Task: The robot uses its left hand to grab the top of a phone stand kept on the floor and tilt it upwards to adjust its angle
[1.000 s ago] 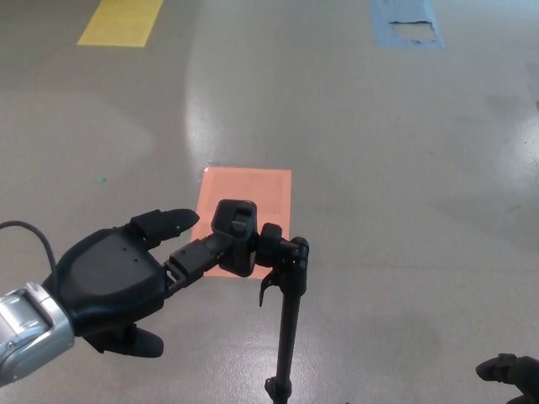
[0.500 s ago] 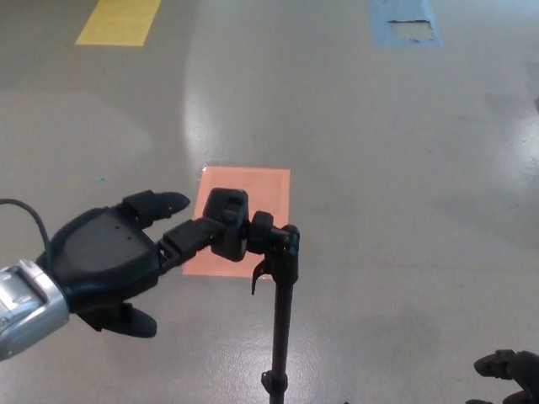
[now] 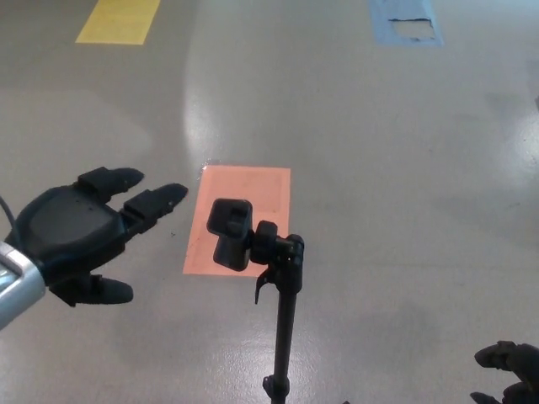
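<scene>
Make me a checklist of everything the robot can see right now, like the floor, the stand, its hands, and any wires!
Surface: grey shiny floor with an orange rectangle, a yellow patch and a blue patch marked on it.
Job's things: black phone stand standing upright on its pole; its clamp head sits at the top, with no phone in it.
Clutter: nothing seen.
Hands: left hand open, fingers spread, apart from the clamp head and touching nothing. Right hand only partly in view at the bottom corner; cannot tell its state.
Cables: a short bit of black cable at the left wrist.
Surroundings: only more floor.
</scene>
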You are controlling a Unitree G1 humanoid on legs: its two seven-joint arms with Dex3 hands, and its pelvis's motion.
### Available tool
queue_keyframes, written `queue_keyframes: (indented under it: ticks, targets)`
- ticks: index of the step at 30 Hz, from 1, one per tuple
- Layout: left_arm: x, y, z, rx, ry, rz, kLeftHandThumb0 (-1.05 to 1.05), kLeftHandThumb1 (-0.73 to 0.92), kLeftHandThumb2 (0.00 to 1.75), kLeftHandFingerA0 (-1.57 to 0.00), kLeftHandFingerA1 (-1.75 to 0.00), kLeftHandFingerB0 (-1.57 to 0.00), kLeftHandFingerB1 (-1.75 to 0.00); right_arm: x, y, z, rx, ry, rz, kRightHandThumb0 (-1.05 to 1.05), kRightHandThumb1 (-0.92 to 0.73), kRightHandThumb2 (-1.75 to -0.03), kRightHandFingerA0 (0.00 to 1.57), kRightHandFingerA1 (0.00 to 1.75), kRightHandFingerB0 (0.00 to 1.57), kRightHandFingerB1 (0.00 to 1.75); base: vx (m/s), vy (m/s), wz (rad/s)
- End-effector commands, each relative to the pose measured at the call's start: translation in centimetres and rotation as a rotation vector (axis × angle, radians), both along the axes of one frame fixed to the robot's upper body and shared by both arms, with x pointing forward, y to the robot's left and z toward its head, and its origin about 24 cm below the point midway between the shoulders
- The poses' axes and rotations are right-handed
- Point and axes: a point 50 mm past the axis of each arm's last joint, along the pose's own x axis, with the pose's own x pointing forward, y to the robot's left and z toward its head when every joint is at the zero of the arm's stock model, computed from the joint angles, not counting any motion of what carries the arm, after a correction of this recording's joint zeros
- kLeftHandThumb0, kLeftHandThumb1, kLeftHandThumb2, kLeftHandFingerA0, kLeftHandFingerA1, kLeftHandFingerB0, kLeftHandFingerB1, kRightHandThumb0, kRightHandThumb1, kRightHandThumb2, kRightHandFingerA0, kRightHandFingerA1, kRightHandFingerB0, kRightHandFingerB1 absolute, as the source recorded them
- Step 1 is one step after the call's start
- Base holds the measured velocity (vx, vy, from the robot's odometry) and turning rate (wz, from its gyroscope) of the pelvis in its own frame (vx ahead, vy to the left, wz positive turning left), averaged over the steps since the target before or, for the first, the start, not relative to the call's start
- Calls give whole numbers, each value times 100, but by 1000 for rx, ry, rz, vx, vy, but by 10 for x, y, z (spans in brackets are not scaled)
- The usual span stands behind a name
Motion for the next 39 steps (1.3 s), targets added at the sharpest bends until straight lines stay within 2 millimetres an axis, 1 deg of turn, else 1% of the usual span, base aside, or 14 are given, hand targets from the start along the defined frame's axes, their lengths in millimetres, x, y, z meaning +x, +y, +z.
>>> queue_keyframes:
  ticks: [1, 9, 10, 11, 18, 19, 20, 21, 22, 24, 25, 26, 27, 39]
  targets:
    - [1, 11, -14, 0, 39, 66, -86, 55, 91, -2, -9, 0, -6, 6, -6, 8, 1, -12, -24, -32, -50, -101, 4, 49, 1, 47, 0, 0, 0]
    - [1, 29, -43, -31, 84, 205, -86, 55, 93, -1, -9, 0, -8, 11, -8, 13, -18, -28, -22, -32, -51, -102, 3, 49, 0, 46, 0, 0, 0]
    - [-1, 35, -52, -56, 112, 255, -89, 57, 94, -1, -6, 0, -5, 11, -8, 13, -18, -32, -21, -54, -69, -61, 19, 35, 16, 28, 0, 0, 0]
    - [-5, 39, -61, -85, 143, 304, -95, 62, 95, -2, -2, 0, 0, 11, -7, 13, -18, -33, -22, -32, -51, -103, 2, 49, 0, 46, 0, 0, 0]
    - [-44, 60, -127, -209, 344, 612, -92, 74, 108, 0, -8, 0, -6, 4, -8, 7, -31, -18, -21, -33, -53, -104, 2, 48, 0, 46, 0, 0, 0]
    - [-46, 62, -129, -217, 352, 635, -92, 77, 110, 0, -9, 0, -6, 4, -8, 7, -30, -20, -21, -33, -53, -105, 2, 49, 0, 46, 0, 0, 0]
    - [-48, 64, -131, -227, 357, 662, -92, 78, 111, 0, -9, 0, -6, 4, -7, 7, -27, -23, -20, -58, -74, -63, 19, 33, 17, 28, 0, 0, 0]
    - [-49, 65, -132, -230, 359, 672, -92, 78, 111, 0, -9, 0, -6, 4, -7, 6, -25, -24, -19, -58, -74, -63, 19, 33, 17, 28, 0, 0, 0]
    - [-53, 68, -135, -259, 364, 707, -90, 78, 111, 0, -12, 0, -8, 3, -6, 5, -20, -21, -24, -33, -53, -105, 2, 48, 0, 46, 0, 0, 0]
    - [-62, 73, -142, -311, 380, 774, -88, 80, 111, 0, -14, 0, -9, 0, -6, 2, -18, -11, -30, -33, -53, -105, 1, 48, 0, 46, 0, 0, 0]
    - [-67, 75, -146, -341, 396, 813, -89, 78, 110, 0, -13, 0, -9, -1, -7, 1, -20, -8, -30, -59, -76, -63, 19, 33, 17, 27, 0, 0, 0]
    - [-68, 75, -148, -353, 403, 826, -89, 78, 110, 0, -13, 0, -9, -2, -7, 1, -20, -8, -29, -59, -76, -63, 19, 33, 17, 27, 0, 0, 0]
    - [-72, 77, -151, -373, 413, 849, -88, 77, 110, 0, -17, 0, -11, -2, -8, 1, -21, -9, -33, -33, -53, -105, 2, 48, 0, 46, 0, 0, 0]
    - [-84, 95, -156, -530, 553, 1048, -88, 76, 104, -7, -25, -5, -9, 0, -6, 3, -12, -17, -25, -34, -53, -106, 2, 49, 0, 47, 0, 0, 0]
